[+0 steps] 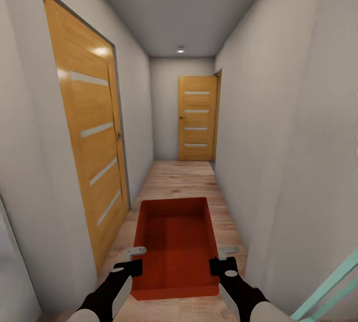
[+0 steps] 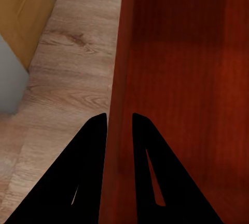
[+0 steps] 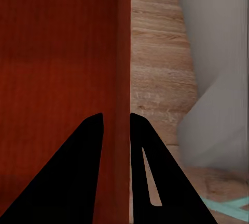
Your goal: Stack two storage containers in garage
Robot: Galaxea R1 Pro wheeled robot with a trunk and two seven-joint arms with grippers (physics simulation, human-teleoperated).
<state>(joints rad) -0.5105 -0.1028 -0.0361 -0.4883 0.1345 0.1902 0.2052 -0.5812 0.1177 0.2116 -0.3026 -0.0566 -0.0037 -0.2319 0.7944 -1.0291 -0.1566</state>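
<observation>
In the head view, an orange-red storage container [image 1: 175, 247] is held above the hallway's wood floor [image 1: 181, 177], its long axis aimed at the far door [image 1: 197, 118]. In the wrist views, the left claw [image 2: 120, 122] and right claw [image 3: 116, 121] are each clamped over a long wall.

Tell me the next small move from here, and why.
Probably roll straight ahead along the hallway floor, holding the grip. The left gripper and right gripper each pinch a side wall of the storage container, the walls are close on both sides, and no garage is in sight yet.
</observation>
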